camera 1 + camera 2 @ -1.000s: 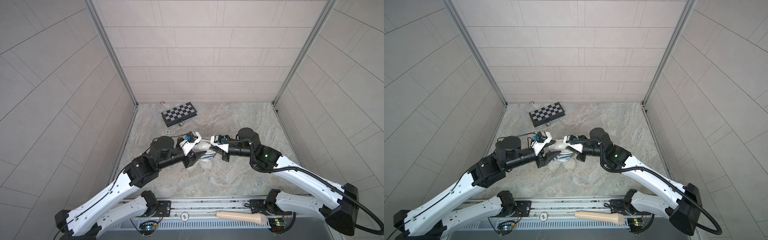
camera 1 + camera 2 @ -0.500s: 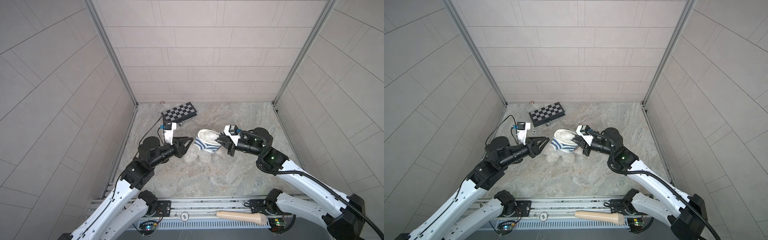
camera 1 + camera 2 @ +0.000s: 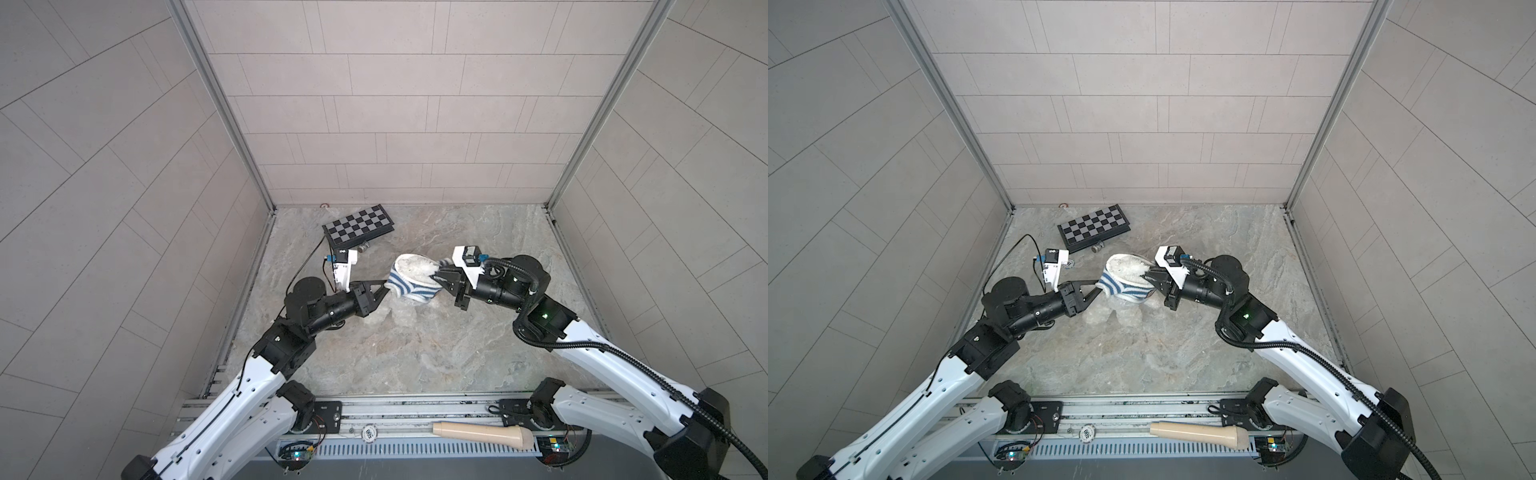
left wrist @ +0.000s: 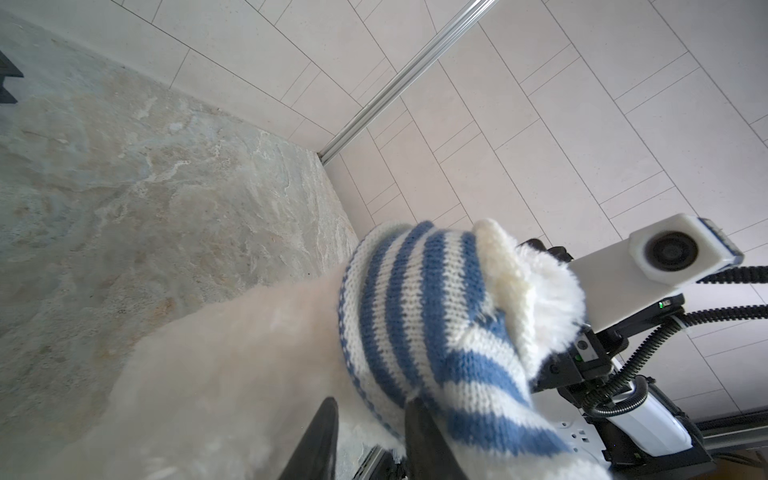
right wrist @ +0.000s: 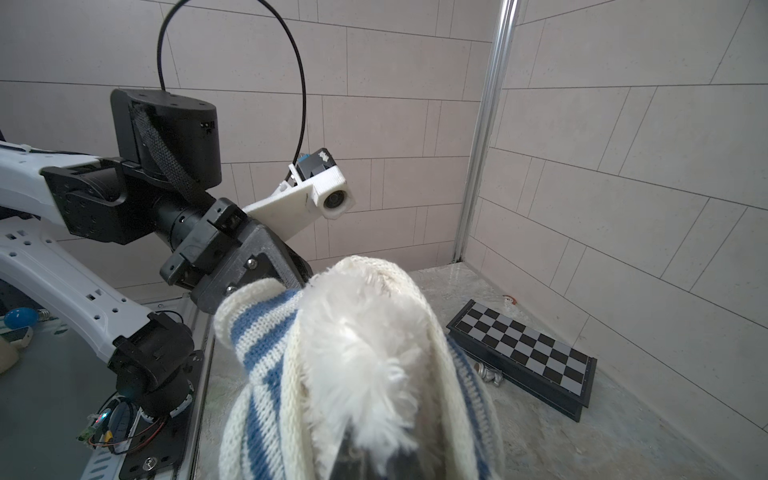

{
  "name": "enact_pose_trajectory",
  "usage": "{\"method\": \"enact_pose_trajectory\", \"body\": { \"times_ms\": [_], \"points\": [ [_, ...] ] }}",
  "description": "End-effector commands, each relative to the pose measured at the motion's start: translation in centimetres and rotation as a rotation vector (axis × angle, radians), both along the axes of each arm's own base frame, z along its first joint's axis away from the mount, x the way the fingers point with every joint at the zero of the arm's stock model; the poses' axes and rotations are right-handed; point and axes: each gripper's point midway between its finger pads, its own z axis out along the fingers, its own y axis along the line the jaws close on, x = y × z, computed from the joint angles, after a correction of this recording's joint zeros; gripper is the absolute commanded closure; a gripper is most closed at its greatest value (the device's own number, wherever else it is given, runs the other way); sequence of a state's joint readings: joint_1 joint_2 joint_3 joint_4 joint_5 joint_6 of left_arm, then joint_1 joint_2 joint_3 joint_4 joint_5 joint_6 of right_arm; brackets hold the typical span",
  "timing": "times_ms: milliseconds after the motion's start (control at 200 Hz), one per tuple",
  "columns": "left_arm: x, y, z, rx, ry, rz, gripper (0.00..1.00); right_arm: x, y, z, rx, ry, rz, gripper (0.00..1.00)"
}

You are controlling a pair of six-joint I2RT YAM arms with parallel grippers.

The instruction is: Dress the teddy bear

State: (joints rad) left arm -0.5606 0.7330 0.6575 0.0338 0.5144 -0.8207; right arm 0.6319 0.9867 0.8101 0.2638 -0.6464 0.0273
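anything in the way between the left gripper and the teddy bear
Nothing visible. The left gripper sits right at the hem of the striped shirt around the teddy bear; the chessboard lies behind, off that line.

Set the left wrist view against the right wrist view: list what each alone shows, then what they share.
Left wrist only: the teddy bear bare below the striped shirt, and the right arm's camera. Right wrist only: the chessboard with its chequered face, loose chess pieces beside it, and the left arm. Shared: the striped shirt round the bear's white fur, the stone table, the tiled walls.
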Motion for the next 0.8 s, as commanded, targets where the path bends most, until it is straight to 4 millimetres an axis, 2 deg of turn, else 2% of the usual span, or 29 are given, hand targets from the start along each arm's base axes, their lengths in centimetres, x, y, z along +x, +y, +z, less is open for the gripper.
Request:
{"method": "enact_pose_trajectory", "body": {
  "times_ms": [0, 340, 446, 556, 636, 796],
  "points": [
    [-0.6, -1.0, 1.9, -0.064, -0.046, -0.052, 0.67, -0.8, -0.5, 3.0, 0.066, -0.080, 0.010, 1.00],
    [-0.9, -2.6, 2.6, -0.119, -0.032, -0.086, 0.65, -0.7, -0.5, 2.7, 0.061, -0.084, 0.006, 1.00],
    [-0.6, -2.4, 2.1, -0.101, -0.008, -0.062, 0.63, -0.7, -0.6, 2.8, 0.066, -0.091, 0.001, 1.00],
    [-0.2, -2.1, 0.7, -0.062, 0.032, -0.025, 0.59, -0.7, -0.7, 2.9, 0.071, -0.096, -0.006, 1.00],
    [-0.2, -2.3, 0.5, -0.071, 0.037, -0.027, 0.61, -0.7, -0.8, 2.8, 0.071, -0.097, -0.011, 1.00],
    [-0.6, -2.7, 1.2, -0.084, 0.022, -0.045, 0.74, -0.4, -0.9, 2.5, 0.068, -0.096, -0.030, 1.00]
  ]
}}
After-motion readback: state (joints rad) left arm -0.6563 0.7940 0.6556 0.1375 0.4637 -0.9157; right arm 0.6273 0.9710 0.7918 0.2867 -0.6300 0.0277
